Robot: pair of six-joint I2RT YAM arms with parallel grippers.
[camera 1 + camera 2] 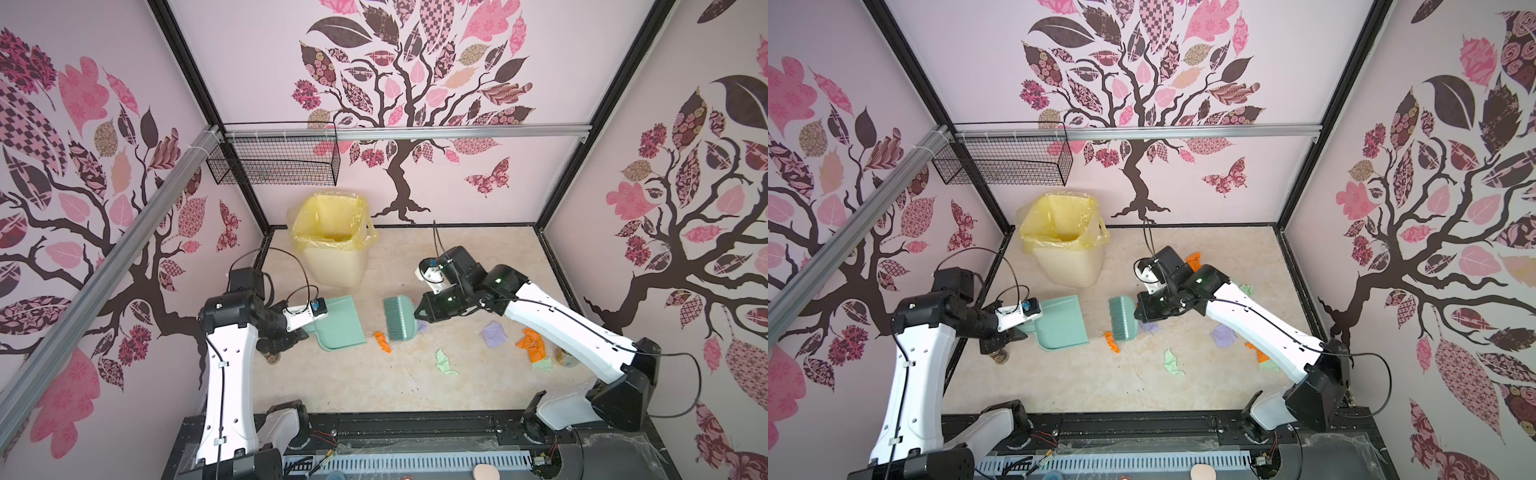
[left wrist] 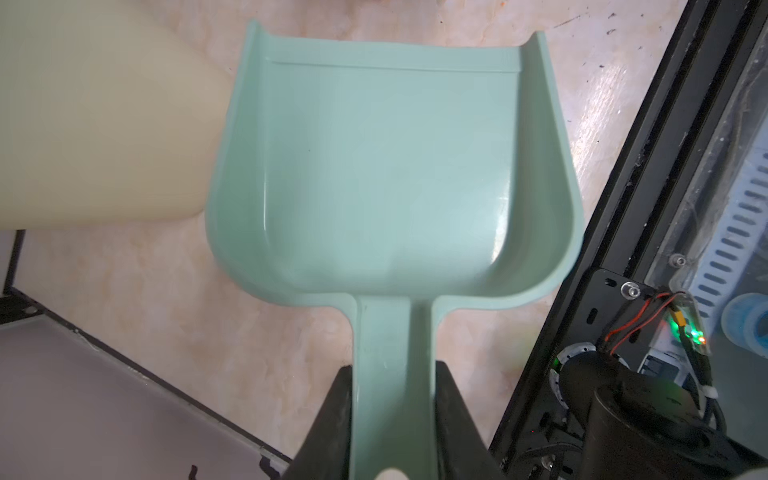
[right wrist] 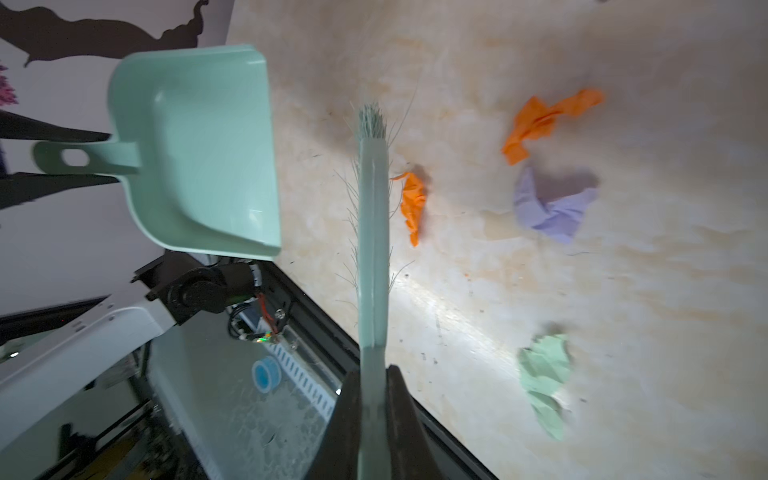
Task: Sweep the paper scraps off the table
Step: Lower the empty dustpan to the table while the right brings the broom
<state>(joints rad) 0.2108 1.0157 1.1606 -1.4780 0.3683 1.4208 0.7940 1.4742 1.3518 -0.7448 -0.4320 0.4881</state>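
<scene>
Close beside brush [image 1: 400, 318], paper scraps [image 1: 493, 333]

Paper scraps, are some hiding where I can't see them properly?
Lilac scrap: in a top view, mostly behind the brush.
Orange scrap: in a top view, half hidden by the right arm.
Round thing beside that arm: in a top view, too small to name.

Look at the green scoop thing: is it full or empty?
Empty. In the left wrist view the dustpan has a bare floor, and the paper scraps lie out on the table.
</scene>
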